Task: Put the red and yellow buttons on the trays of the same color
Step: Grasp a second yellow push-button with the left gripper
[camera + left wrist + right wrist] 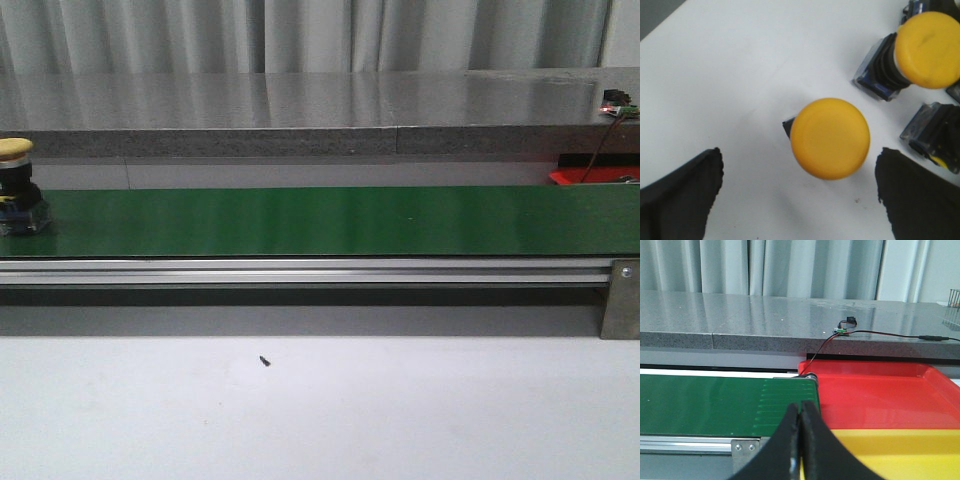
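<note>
My left gripper (pixel 800 172) is open above the white table, with a finger on either side of an upright yellow button (pixel 830 138) and touching nothing. A second yellow button (pixel 927 49) stands upright beside it, and a further button body (pixel 935 131) sits close by with its cap mostly hidden. Another yellow button (pixel 18 185) stands on the green belt (pixel 330 220) at the far left of the front view. My right gripper (pixel 800 412) is shut on nothing, at the belt's end in front of the red tray (pixel 880 390) and the yellow tray (pixel 890 450). No red button shows.
A grey stone ledge (pixel 300 110) runs behind the belt, with a small wired board (pixel 842 329) on it. The belt's aluminium rail (pixel 300 272) and an end bracket (pixel 620 298) face the white table (pixel 320 410). A corner of the red tray (pixel 590 176) shows at the far right.
</note>
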You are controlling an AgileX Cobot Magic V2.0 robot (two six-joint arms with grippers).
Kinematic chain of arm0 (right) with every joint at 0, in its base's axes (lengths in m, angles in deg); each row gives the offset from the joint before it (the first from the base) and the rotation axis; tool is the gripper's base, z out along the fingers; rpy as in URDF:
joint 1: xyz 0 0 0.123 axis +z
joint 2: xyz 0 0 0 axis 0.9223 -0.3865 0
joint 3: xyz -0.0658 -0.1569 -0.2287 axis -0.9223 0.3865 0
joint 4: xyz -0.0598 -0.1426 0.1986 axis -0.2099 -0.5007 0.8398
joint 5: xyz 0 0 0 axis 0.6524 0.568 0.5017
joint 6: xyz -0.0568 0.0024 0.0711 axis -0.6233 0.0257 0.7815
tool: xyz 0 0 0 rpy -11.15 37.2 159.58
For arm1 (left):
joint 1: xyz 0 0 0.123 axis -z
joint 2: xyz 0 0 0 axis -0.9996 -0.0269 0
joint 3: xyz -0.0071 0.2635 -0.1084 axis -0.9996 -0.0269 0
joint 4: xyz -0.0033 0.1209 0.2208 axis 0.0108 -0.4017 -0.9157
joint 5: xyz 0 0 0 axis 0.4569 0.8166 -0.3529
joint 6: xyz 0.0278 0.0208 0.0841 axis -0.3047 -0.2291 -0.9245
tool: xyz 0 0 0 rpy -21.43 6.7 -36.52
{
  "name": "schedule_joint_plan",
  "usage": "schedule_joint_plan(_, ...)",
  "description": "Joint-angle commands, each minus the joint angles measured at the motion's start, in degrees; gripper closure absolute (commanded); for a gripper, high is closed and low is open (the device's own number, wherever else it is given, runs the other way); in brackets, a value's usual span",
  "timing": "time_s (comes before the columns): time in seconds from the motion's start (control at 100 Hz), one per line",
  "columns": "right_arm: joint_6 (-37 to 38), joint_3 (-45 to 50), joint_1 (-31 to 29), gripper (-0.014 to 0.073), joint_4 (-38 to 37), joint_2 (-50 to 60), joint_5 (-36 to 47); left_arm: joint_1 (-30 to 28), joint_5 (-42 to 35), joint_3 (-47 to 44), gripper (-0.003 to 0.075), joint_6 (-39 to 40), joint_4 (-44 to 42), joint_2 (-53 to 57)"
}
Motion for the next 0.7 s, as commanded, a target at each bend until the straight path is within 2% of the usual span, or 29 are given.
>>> schedule_joint_plan(0.0,-0.22,-1.0,-0.02,0.0662,0.14,1.11,4.79,0.45,-4.41,1.35,0.0121,0.53,1.0,1.67)
schedule_joint_plan(0.11,-0.22,-1.0,-0.02,0.0662,0.14,1.11,4.79,1.02,-7.01,1.35,0.0152,0.53,1.31,1.25)
schedule_joint_plan(0.18,-0.22,-1.0,-0.02,0.0662,0.14,1.11,4.79,1.35,-8.55,1.35,0.0206,0.53,1.75,1.16)
schedule_joint_plan(0.37,-0.22,-1.0,-0.02,0.0662,0.14,1.11,4.79,2.14,-9.63,1.35,0.0434,0.53,2.4,-0.02)
schedule_joint_plan(0.49,-0.22,-1.0,-0.02,0.0662,0.14,1.11,4.79,2.24,-9.63,1.35,0.0543,0.53,2.4,-0.28)
schedule_joint_plan(0.56,-0.22,-1.0,-0.02,0.0662,0.14,1.11,4.79,2.24,-9.13,1.35,0.057,0.53,2.4,-0.15)
schedule_joint_plan(0.69,-0.22,-1.0,-0.02,0.0662,0.14,1.11,4.79,2.24,-7.21,1.35,0.057,0.53,2.4,2.8)
